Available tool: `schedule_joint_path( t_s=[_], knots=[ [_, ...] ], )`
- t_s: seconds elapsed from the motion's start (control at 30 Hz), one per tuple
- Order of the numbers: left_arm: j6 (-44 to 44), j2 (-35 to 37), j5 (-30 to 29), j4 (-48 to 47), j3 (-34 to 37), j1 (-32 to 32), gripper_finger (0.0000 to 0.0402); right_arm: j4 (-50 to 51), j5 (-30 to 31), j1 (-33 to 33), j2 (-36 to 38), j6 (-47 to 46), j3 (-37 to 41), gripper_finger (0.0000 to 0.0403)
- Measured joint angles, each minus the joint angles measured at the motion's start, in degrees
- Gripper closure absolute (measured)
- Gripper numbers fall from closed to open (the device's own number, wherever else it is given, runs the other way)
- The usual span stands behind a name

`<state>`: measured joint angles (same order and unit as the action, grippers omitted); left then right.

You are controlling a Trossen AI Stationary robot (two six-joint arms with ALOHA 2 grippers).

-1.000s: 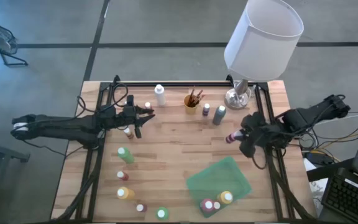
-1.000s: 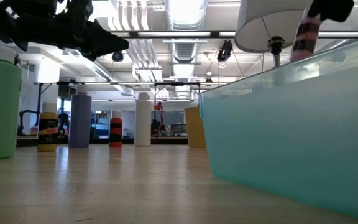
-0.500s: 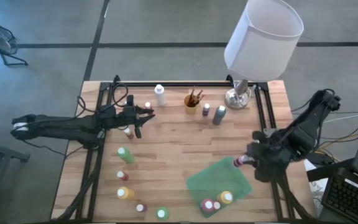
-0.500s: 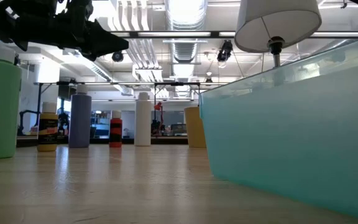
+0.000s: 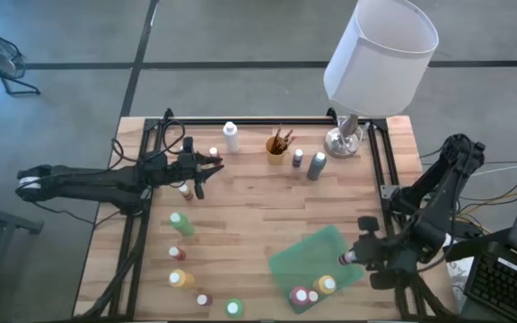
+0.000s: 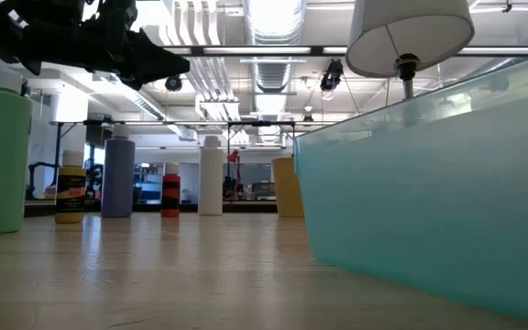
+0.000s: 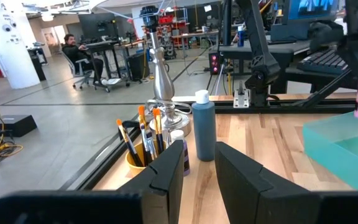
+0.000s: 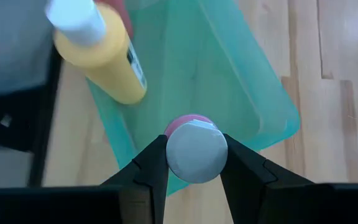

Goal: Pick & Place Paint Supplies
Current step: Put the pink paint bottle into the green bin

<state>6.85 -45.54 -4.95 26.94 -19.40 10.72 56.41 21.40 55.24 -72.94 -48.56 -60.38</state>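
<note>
Now my right claw grips the pink, white-capped paint bottle between its fingers, above the translucent green bin.

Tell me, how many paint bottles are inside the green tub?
3: a yellow bottle in one corner of the tub, two white-capped bottles side by side next to it. The right gripper holds a pink bottle over the tub's edge, not inside. More may be hidden.
</note>
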Motion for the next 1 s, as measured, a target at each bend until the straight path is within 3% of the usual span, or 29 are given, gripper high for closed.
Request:
schedule_joint_path(
  t_s=[0.33, 1.0],
  knots=[
    [0.00, 0.01, 0.00, 0.00, 0.00, 0.05, 0.0305, -4.41, -0.38, -0.13, -7.52, -1.51, -0.33, 0.0292],
    [0.00, 0.02, -0.02, -0.02, -0.01, 0.03, 0.0305, -13.25, -3.54, -0.18, -13.13, -0.96, -1.14, 0.0292]
  ],
)
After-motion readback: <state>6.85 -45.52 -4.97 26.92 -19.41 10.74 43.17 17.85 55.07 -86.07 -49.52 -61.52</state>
